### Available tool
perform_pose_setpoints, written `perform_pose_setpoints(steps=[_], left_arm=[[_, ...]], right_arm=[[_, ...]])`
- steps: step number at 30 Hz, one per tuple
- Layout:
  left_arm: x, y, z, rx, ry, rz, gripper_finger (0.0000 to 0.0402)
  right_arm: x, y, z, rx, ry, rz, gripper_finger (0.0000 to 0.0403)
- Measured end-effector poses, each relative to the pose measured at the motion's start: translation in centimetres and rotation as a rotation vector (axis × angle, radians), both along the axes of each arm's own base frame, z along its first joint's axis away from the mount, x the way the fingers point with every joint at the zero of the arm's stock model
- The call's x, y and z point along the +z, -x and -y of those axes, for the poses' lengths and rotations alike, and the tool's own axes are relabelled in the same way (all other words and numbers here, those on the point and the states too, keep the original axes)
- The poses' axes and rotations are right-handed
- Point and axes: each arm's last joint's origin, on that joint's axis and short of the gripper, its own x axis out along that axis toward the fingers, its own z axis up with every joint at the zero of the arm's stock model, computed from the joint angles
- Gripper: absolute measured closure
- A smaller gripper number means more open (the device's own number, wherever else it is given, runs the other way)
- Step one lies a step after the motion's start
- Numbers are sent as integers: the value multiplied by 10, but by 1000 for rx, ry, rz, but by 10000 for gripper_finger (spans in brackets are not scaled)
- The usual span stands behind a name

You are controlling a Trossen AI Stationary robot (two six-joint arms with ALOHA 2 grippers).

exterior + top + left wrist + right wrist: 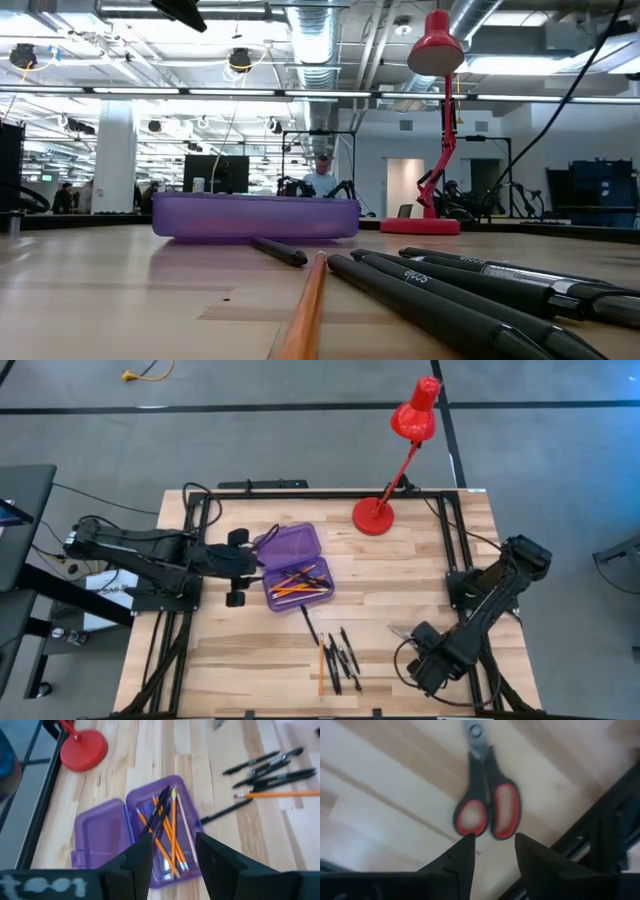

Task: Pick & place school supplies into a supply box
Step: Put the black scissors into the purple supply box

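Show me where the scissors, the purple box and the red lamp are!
scissors [490,810]: right wrist view, on the handles where the two red loops meet.
purple box [172,832]: left wrist view, on the open tray holding pencils.
red lamp [374,516]: high view, on its round base.

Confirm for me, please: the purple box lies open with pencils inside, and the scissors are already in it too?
Not quite. The scissors still lie on the bare table, in front of the right gripper, as the right wrist view shows. The purple box does lie open holding pencils.
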Motion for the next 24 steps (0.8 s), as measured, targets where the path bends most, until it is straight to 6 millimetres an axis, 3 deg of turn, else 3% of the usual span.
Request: perform_pose_setpoints(steps=[5, 15, 24], left_arm=[[-1, -7, 2, -7, -1, 16, 264], [-1, -9, 3, -21, 14, 23, 264], [-1, -9, 3, -26, 9, 25, 264]], right_arm=[[-11, 2, -1, 4, -31, 4, 261], [-37, 6, 4, -10, -82, -4, 205], [-58, 11, 9, 7, -123, -2, 206]])
